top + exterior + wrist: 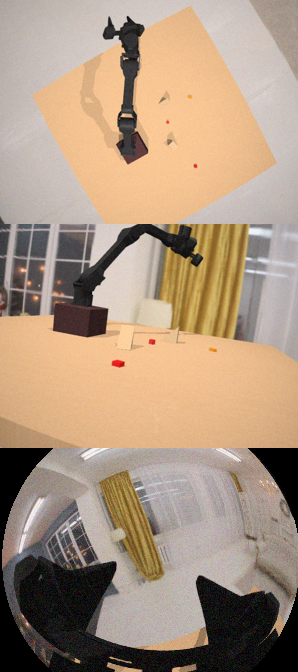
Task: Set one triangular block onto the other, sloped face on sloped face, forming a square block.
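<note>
Two pale wooden triangular blocks stand apart on the table. One block (173,144) (125,338) is nearer the arm's base and shows a broad pale face in the exterior view. The other block (165,101) (174,337) shows a triangular end there, with its peak up at the right. Neither lies on the other. My gripper (118,18) (157,573) is open and empty, high above and beyond the table's edge at the top of the top view, far from both blocks. The wrist view shows no block.
A small red cube (168,122) (152,341) lies between the blocks. Another red piece (195,165) (118,363) and an orange piece (190,97) (213,349) lie farther out. The arm stands on a dark box (139,147) (76,320) on the table (215,121) (164,401).
</note>
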Tool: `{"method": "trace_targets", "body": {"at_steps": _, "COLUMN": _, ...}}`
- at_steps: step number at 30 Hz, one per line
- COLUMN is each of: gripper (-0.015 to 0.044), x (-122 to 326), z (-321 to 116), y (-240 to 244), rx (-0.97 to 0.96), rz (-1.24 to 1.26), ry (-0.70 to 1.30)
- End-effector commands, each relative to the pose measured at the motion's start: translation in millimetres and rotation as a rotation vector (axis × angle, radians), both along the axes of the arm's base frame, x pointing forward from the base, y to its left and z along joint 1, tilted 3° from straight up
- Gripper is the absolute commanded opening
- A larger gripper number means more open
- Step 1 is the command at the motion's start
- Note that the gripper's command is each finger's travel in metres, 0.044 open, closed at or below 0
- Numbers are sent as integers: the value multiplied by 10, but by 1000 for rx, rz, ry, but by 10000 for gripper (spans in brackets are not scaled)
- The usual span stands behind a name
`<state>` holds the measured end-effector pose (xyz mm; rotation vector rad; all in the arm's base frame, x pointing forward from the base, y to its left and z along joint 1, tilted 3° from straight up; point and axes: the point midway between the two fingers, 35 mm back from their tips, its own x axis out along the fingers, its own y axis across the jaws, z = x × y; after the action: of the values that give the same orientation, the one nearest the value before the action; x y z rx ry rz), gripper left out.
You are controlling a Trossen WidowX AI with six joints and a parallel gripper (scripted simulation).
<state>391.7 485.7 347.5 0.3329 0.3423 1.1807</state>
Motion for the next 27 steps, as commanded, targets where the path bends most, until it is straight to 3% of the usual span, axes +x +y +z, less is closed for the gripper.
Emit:
{"method": "trace_targets", "body": {"at_steps": 1, "gripper": 440, "x": 217, "z": -290, "y": -177, "rx": -88, "rz": -59, "ry": 60}}
{"method": "trace_targets", "body": {"at_steps": 8, "gripper": 440, "x": 763, "z": -1110, "y": -872, "rx": -326, "rz": -242, "ry": 279}}
{"method": "trace_targets", "body": {"at_steps": 15, "gripper": 440, "x": 1033, "z": -1848, "y": -1777, "rx": -565, "rz": -407, "ry": 506}}
{"method": "trace_targets", "body": {"at_steps": 27, "gripper": 440, "x": 694, "z": -2765, "y": -3477, "rx": -961, "rz": -595, "ry": 1028}}
